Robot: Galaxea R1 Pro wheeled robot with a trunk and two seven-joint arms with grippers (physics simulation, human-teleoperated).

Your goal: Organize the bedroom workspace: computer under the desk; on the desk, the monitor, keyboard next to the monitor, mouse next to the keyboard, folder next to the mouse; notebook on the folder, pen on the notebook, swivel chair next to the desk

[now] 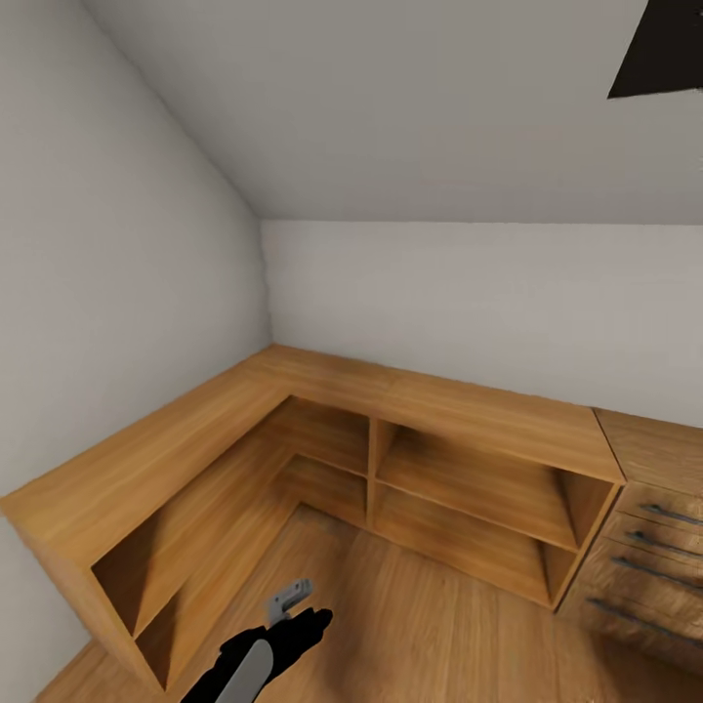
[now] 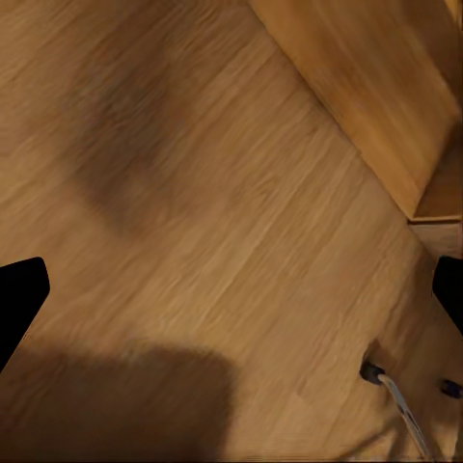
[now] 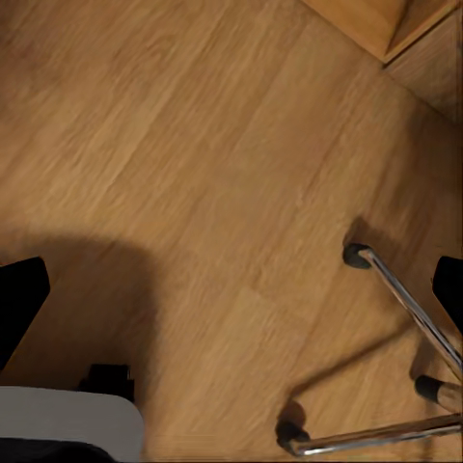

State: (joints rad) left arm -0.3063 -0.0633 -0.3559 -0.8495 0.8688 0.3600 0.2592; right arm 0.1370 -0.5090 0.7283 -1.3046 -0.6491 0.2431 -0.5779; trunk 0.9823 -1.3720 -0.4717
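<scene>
The swivel chair shows by its chrome star base: thin chrome legs (image 3: 410, 311) with dark castors stand on the wood floor under my right gripper (image 3: 231, 294). One leg and castor (image 2: 372, 370) lie near my left gripper (image 2: 231, 289). Both grippers hang above the floor, open, with nothing between the black fingertips. In the head view my left arm and its gripper (image 1: 296, 607) reach in low, in front of a wooden shelf. Desk, computer, monitor, keyboard, mouse, folder, notebook and pen are out of view.
A low L-shaped wooden shelf unit (image 1: 322, 386) with open compartments fills the corner of two grey walls. A wooden drawer unit (image 1: 654, 547) with dark handles adjoins it on the right. A black shape (image 1: 659, 44) cuts the upper right corner. Light wood floor (image 1: 430, 625) lies ahead.
</scene>
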